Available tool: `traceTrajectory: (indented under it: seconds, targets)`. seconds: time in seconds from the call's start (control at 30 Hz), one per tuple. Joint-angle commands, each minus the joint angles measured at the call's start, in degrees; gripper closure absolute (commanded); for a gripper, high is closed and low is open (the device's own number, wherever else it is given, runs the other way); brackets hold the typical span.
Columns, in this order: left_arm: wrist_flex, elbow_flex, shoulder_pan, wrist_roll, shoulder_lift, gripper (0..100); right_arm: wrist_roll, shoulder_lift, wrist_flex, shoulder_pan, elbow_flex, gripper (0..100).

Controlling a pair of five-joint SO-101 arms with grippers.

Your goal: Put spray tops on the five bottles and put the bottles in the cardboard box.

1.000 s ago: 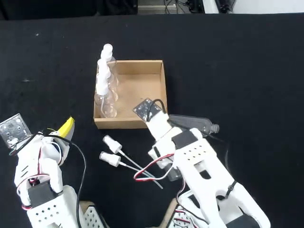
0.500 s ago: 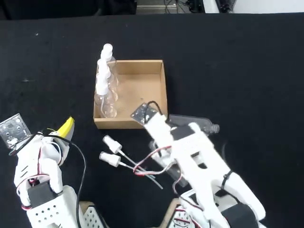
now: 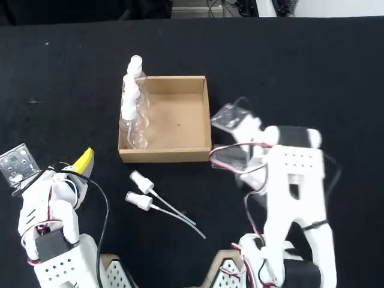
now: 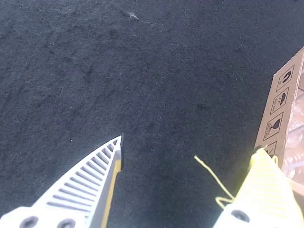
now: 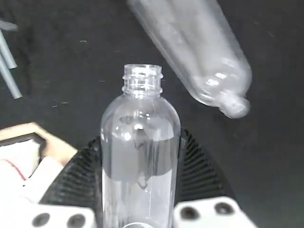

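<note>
Swinging off the two loose white spray tops (image 3: 141, 182), the right arm now sits just right of the brown cardboard box (image 3: 174, 157); a second ago it hung over the box's front corner. The right gripper (image 5: 140, 161) has its black fingers (image 5: 80, 180) clenched on a clear uncapped plastic bottle (image 5: 141, 109). A second clear bottle (image 5: 190, 47) lies on the black tabletop (image 3: 300, 72) beyond it. The left gripper (image 4: 190, 145) has not moved, its fingers released and holding nothing. Three capped clear bottles (image 3: 132, 108) stand along the box's left wall. The spray tops lie before the box.
</note>
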Motion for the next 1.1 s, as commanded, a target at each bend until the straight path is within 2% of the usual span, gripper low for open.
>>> traceTrajectory:
  seconds: [0.0,0.3,0.53,0.73,0.9,0.97,1.07]
  targets:
    - [-1.1,-0.7,-0.2,0.6,-0.2,64,3.0,-0.1,0.6,7.5,-5.6,98.5]
    - [-1.1,-0.7,-0.2,0.6,-0.2,64,9.4,0.4,-1.1,23.1,-6.1,98.5]
    - [-1.1,-0.7,-0.2,0.6,-0.2,64,9.6,0.4,-16.5,34.0,2.2,98.5]
    - [-1.1,-0.7,-0.2,0.6,-0.2,64,9.3,0.4,-31.1,37.9,13.1,98.4]
    - [-1.1,-0.7,-0.2,0.6,-0.2,64,9.2,0.5,-35.9,39.6,18.7,97.7]
    - [-1.1,-0.7,-0.2,0.6,-0.2,64,9.1,0.5,-35.5,39.7,20.3,94.5]
    - [-1.1,-0.7,-0.2,0.6,-0.2,64,8.1,0.5,-33.1,39.8,20.9,84.4]
